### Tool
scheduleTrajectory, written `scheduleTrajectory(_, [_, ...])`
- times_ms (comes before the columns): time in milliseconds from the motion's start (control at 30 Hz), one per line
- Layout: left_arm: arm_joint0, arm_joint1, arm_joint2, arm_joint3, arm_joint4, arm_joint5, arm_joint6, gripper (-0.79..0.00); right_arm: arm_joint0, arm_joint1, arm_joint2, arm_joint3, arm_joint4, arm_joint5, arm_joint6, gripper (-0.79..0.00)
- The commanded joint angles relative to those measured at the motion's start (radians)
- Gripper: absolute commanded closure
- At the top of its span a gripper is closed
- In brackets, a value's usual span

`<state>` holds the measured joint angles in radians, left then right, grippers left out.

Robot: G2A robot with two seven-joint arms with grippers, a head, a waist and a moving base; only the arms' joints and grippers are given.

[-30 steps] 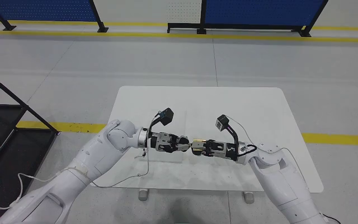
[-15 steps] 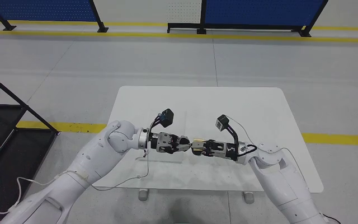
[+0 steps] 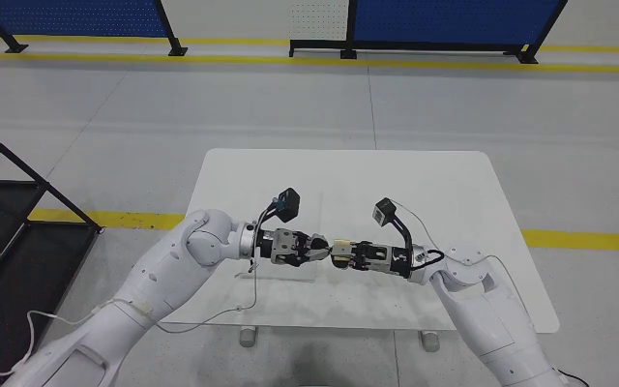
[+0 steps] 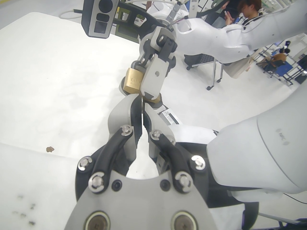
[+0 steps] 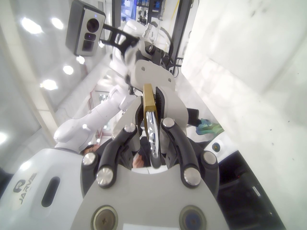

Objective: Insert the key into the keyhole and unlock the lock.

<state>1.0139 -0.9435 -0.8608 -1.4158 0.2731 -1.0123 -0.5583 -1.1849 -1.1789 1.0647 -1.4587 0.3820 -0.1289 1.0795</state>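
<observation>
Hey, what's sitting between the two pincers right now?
The lock: the right pincer is shut on it, and the left pincer has its tips right at the lock's end. The left wrist view shows this.

Matt brass lock [image 4: 132,80], glossy metal shackle [image 5: 152,132]

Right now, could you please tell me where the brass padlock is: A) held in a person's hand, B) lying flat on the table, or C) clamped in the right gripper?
C: the right wrist view shows the padlock pinched between the fingers of the right gripper, its shackle toward the camera.
</observation>
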Motion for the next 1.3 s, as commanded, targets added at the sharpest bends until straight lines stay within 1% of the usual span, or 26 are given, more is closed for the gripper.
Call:
scheduleTrajectory(0, [0.004,0.001,-0.005,-0.004,0.013,0.000,0.009,0.000,0.000,0.000,0.000,0.000,0.000,0.000,0.000,0.000])
scheduleTrajectory(833, [0.037,0.005,-0.042,-0.039,0.131,0.000,0.107,0.000,0.000,0.000,0.000,0.000,0.000,0.000,0.000,0.000])
scheduleTrajectory(1267, [0.046,0.007,-0.049,-0.056,0.194,0.000,0.142,0.000,0.000,0.000,0.000,0.000,0.000,0.000,0.000,0.000])
